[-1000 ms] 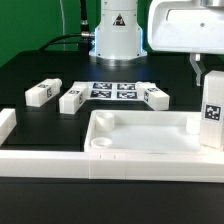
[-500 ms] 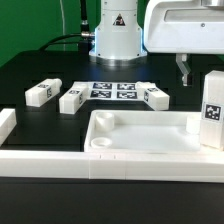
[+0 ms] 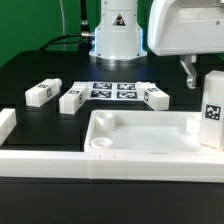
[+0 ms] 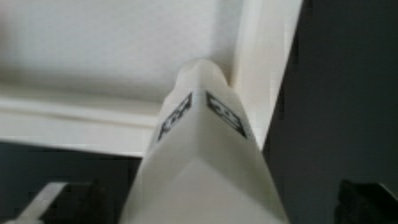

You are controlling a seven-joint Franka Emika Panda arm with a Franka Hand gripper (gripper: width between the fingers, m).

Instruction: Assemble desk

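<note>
Item: upright desk leg, which I judge light, rigid, probably slick; I'd grip its flat sides; tool open, straddling it.

Arm base behind the marker board was white — black triangle mark, bluish ring; wrist housing white, boxy, dark finger.

Low exterior view toward arm base; close wrist view over shared leg.
</note>
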